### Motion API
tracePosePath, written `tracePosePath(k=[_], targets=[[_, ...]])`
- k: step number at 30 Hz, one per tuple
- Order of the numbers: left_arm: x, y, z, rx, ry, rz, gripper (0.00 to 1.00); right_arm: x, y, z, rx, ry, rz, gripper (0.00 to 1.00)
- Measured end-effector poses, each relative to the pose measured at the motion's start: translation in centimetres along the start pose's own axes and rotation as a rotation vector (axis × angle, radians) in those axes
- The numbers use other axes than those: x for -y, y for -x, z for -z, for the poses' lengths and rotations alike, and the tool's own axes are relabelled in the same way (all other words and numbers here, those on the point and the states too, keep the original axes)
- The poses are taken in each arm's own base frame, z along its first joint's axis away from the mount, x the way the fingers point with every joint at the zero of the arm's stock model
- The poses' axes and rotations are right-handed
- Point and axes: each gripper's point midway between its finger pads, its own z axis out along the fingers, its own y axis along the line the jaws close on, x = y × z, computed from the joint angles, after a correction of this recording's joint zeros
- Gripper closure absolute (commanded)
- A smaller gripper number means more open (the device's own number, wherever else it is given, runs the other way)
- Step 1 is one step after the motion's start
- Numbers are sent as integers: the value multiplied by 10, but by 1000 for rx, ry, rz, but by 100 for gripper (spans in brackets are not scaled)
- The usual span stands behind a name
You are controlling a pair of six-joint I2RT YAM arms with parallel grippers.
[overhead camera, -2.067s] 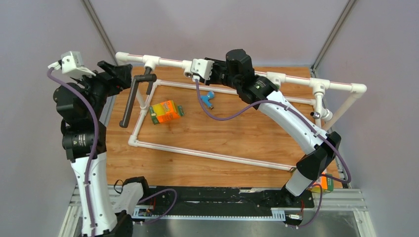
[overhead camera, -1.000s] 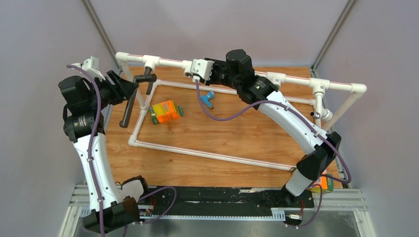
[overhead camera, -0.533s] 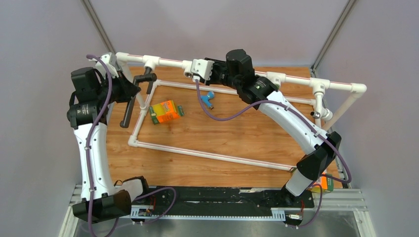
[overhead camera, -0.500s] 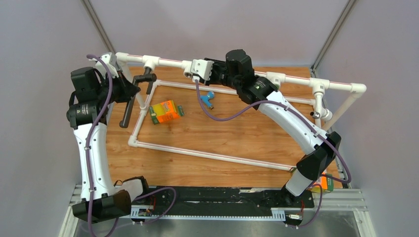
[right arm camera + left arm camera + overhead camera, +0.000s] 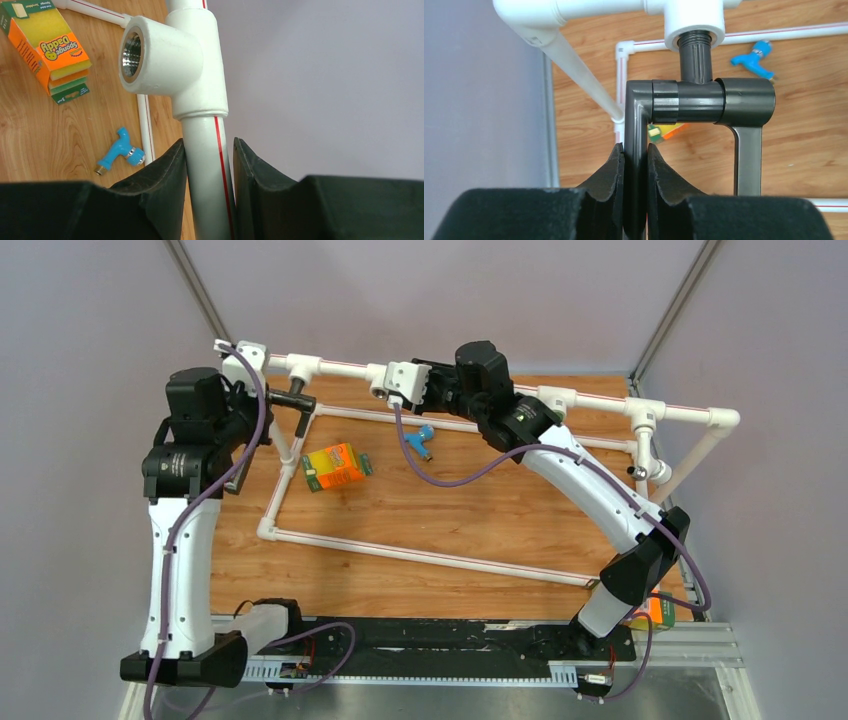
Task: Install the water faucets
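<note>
Jaws first, on my left gripper: both pads press flat against the long leg of the dark-brown faucet, one on each side, with no gap showing. I read that grip as a lever, since a hold on the long leg, out from the thread, gives me turning force. Just beyond the fingertips the tube bends and runs across to a fat collar. From the middle of that cross-piece a threaded stub goes up into a tee socket on the white pipe frame. Some thread shows below the socket's lip, so I judge the faucet started but not fully home.

My right gripper is clamped round the frame's top rail, pads touching either side, I take it to brace the frame against the twisting. Just past its fingertips sits an empty tee socket, its metal thread bare, ready for a tap. Farther out, left of these jaws and down on the table, lies the blue faucet. Beyond it is the orange sponge box. Both are well apart from either gripper.

Next I would rotate the left wrist slowly. A slip off the smooth tube or a crossed thread is the risk.
</note>
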Motion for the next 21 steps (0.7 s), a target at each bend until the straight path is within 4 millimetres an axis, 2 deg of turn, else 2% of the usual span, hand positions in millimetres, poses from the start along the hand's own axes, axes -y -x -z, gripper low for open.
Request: tracePosePath(k=[4,8,12,13,16,19,21], targets=[[1,6,3,0,77,-157,98,0,0,0,-2,-1,0,100],[7,14,9,0,168,-314,87,0,-2,1,-6,1,-1,100],[16,27,17,10,240,-451,64,0,-2,2,-6,4,-2,100],[20,31,20,22,243,-472,62,0,-2,2,-6,5,-2,100],[42,47,27,85,178,-501,47,0,-1,1,-1,3,-1,100],[85,68,33,202,-2,-490,41,-1,1,0,2,5,0,100],[103,75,37,247,-79,-472,38,-1,1,0,2,4,0,100]])
